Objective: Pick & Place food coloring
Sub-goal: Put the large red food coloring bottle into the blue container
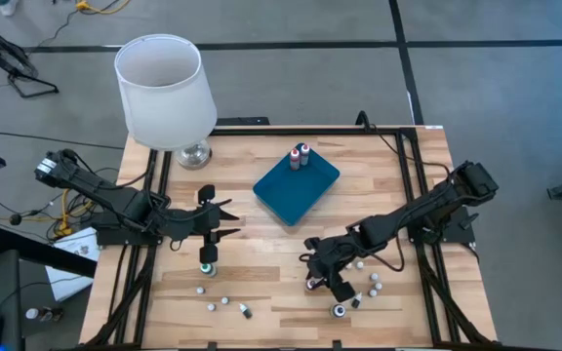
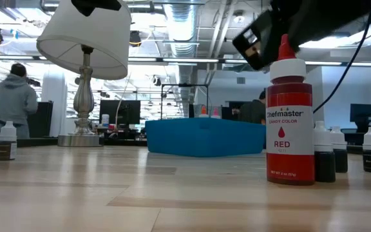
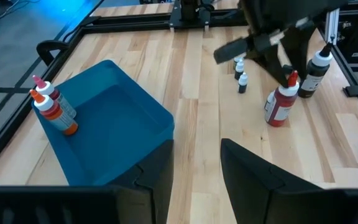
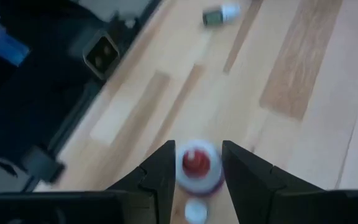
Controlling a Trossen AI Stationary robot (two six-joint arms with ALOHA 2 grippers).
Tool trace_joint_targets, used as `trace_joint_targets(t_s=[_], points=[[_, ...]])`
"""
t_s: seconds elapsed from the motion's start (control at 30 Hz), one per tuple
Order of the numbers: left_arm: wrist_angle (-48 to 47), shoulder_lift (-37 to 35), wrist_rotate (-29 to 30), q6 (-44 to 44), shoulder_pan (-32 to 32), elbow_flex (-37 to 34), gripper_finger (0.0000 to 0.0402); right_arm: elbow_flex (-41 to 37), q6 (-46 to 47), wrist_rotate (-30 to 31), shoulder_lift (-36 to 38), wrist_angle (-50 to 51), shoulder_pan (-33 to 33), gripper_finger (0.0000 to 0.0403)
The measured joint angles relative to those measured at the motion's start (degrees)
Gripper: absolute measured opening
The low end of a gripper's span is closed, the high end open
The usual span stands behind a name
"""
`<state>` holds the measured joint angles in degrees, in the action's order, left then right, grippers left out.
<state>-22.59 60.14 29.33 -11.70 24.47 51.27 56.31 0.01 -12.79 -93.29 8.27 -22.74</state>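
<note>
**Red-capped bottle framed between the right gripper's fingers**

The right gripper (image 1: 318, 280) is being held low over the front right part of the wooden table (image 1: 261, 244), and a red-topped food coloring bottle (image 4: 196, 167) is being framed between its fingers — whether they are touching it cannot be told. The same bottle (image 2: 290, 116), labelled red, is being seen upright from table level, with small dark bottles (image 2: 324, 154) just beside it.

The left gripper (image 1: 220, 218) is being held with its fingers apart and nothing between them, near the left of the teal tray (image 1: 305, 195). Two bottles (image 1: 300, 156) are being held in the tray's far corner. More tiny bottles (image 1: 224, 304) are being left scattered along the front of the table — and a larger green-topped (image 1: 207, 263) one near the left gripper. A white lamp (image 1: 164, 93) is standing at the back left.
</note>
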Motion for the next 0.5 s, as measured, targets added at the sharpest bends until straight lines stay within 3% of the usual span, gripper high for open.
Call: trace_joint_targets(t_s=[0.5], points=[[0.0,0.0,0.0,-0.1,0.0,0.0,0.0125,-0.1,0.0,-0.3,-0.3,1.9,0.4,0.012]])
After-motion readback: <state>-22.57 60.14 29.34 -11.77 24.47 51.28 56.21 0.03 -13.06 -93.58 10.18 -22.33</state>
